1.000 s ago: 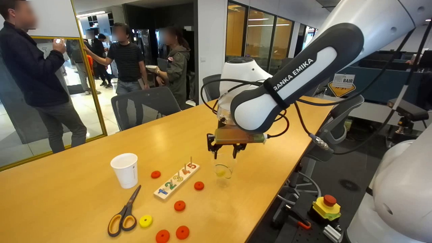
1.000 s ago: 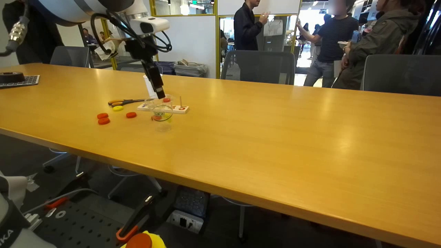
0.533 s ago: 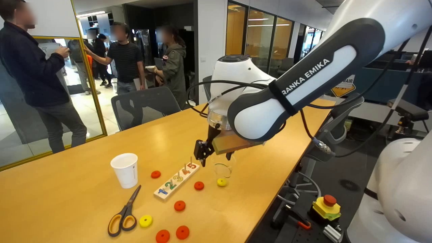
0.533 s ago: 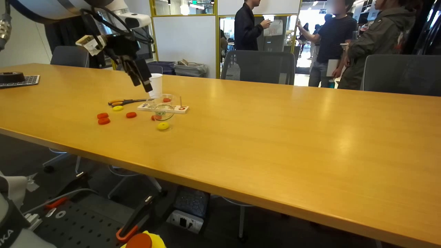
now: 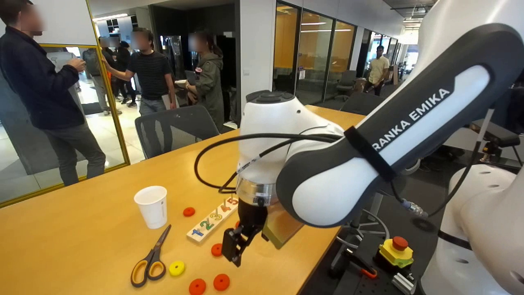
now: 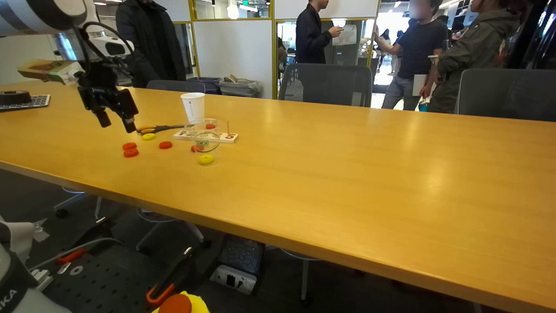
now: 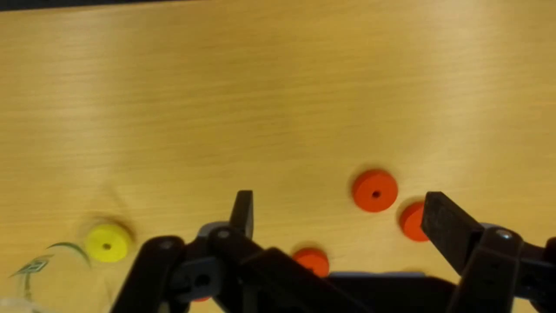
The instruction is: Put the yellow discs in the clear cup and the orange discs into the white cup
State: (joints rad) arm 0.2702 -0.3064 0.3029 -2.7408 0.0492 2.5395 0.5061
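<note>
One claw (image 6: 117, 125), upper left of the frame in an exterior view: fingers spread, nothing held, raised above the table (image 6: 369, 165). The wrist view shows a wide gap between them, table and orange discs (image 7: 374, 191) beneath. Recent change: withdrawn leftward from the clear cup (image 6: 206, 141).

Two orange discs (image 6: 130, 153), left, below the claw in the frame: flat, close together.

One yellow disc (image 6: 148, 136), left of centre: loose, just beside the scissors (image 6: 161, 128).

One orange disc (image 6: 165, 144), slightly further right and lower: flat, on its own.

One white cup (image 6: 193, 108), upper centre-left: upright; its floor is hidden, so contents unconfirmed.

One number board (image 6: 228, 138), behind the clear cup as seen here; two more orange discs (image 6: 193, 148), one to each side of it, on the table.

One clear cup, left of centre: seemingly upright. Contents: one yellow disc (image 6: 206, 159) at the bottom, dropped there within the last second. Bearing on the task, as judged: of two yellow discs in sight, one is delivered, one outstanding; all five orange discs in sight await the white cup. The emptied claw looks free for the next pick-up, probably the loose yellow disc.
</note>
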